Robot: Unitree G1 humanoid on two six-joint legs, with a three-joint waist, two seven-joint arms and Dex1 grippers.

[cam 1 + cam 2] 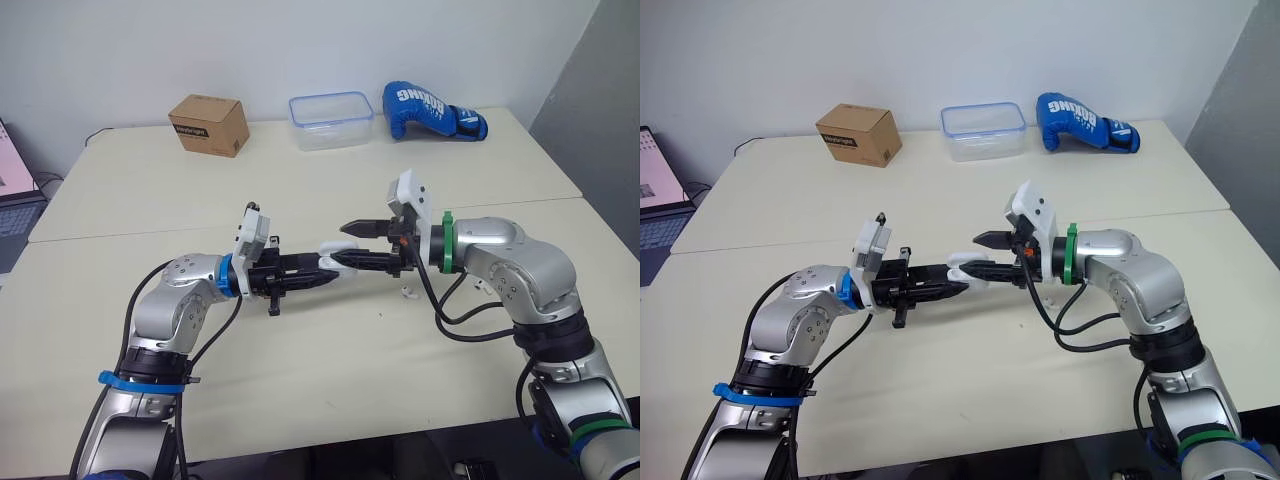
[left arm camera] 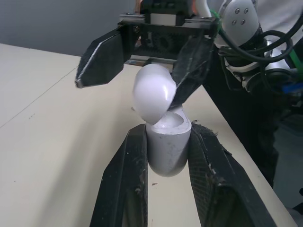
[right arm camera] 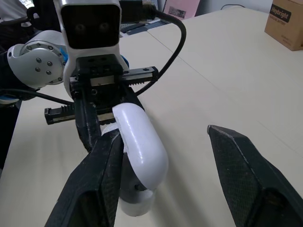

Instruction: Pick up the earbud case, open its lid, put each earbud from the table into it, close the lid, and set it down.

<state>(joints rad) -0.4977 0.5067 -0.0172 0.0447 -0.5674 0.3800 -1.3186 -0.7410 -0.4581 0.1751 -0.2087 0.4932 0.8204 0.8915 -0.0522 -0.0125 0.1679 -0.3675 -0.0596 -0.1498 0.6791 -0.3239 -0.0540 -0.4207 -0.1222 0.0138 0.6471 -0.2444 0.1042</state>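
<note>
My left gripper (image 1: 325,272) is shut on the white earbud case (image 2: 166,146) and holds it above the middle of the table. The case's rounded lid (image 2: 152,92) is hinged open and tilted to one side. Facing it, my right gripper (image 1: 342,245) is open with the lid between its fingers. One finger (image 3: 106,165) rests against the lid's side, while the other finger (image 3: 236,161) stands well apart. Two small white earbuds (image 1: 407,292) (image 1: 479,285) lie on the table under my right forearm.
At the far side of the table are a cardboard box (image 1: 209,125), a clear plastic container with a blue rim (image 1: 331,120) and a blue boxing glove (image 1: 432,111). A laptop (image 1: 15,215) sits beyond the left edge.
</note>
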